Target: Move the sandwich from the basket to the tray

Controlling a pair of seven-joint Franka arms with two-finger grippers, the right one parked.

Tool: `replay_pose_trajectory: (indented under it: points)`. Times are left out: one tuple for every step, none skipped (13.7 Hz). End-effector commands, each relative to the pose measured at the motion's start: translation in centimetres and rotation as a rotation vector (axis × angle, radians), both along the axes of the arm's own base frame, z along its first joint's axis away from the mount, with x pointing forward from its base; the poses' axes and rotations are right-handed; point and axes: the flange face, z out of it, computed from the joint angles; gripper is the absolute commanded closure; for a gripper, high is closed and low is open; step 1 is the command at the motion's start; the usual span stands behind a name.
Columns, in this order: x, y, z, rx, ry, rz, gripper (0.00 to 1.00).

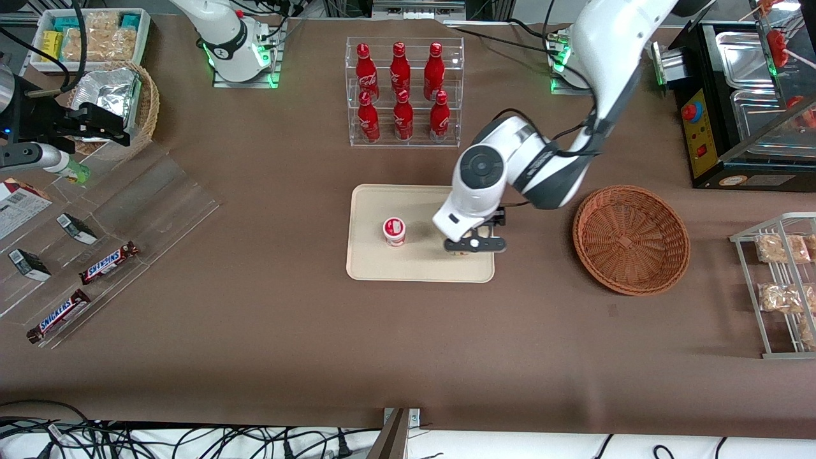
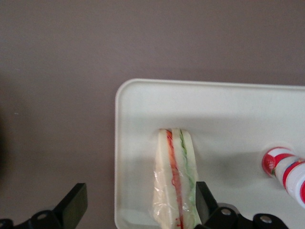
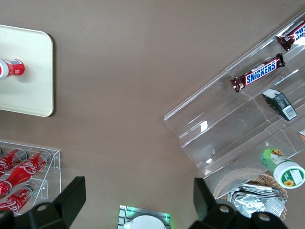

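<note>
Cream-beige tray (image 1: 382,268) at table centre in the front view, gripper (image 1: 475,245) well above its end nearest the working arm; sandwich hidden under the arm there. Small red-and-white cup (image 1: 394,231) upright on the tray, apart from the gripper. Woven brown basket (image 1: 631,239) on the cloth beside the tray, toward the working arm's end.

Wrist view: sandwich (image 2: 175,183) lying in the tray (image 2: 228,109) near its rim, red and green filling showing through clear wrap. Fingers (image 2: 74,205) spread wide, one overlapping the bread in view but well above it, the other well off over brown cloth. Cup (image 2: 286,171) on the same tray.
</note>
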Motion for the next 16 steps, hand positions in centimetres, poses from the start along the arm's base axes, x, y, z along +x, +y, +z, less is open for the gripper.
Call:
replay_pose_trajectory:
  points:
    - [0.3,4.4,7.8,0.038,-0.067,0.105,0.00]
    - [0.6,6.4,10.1,0.044,-0.088,0.149,0.00]
    - [0.4,7.6,12.3,0.053,-0.105,0.186,0.00]
    - [0.3,9.0,14.0,0.065,-0.113,0.214,0.00]
    - [0.5,10.4,15.5,0.063,-0.123,0.238,0.00]
    - [0.4,11.2,16.7,0.043,-0.119,0.258,0.00]
    - [0.4,12.3,18.2,0.025,-0.123,0.279,0.00]
    - [0.5,13.4,18.8,0.029,-0.119,0.297,0.00]
    - [0.4,13.9,19.1,0.033,-0.114,0.296,0.00]
    - [0.5,14.9,19.6,0.030,-0.106,0.294,0.00]
    - [0.6,16.1,19.8,0.030,-0.095,0.281,0.00]
    - [0.9,18.0,20.5,0.015,-0.089,0.271,0.00]
    - [1.0,19.8,21.4,-0.016,-0.084,0.248,0.00]
    - [1.1,21.9,22.3,-0.021,-0.090,0.218,0.00]
    - [1.0,24.0,23.0,-0.024,-0.082,0.194,0.00]
    - [0.7,25.7,23.7,-0.034,-0.066,0.163,0.00]
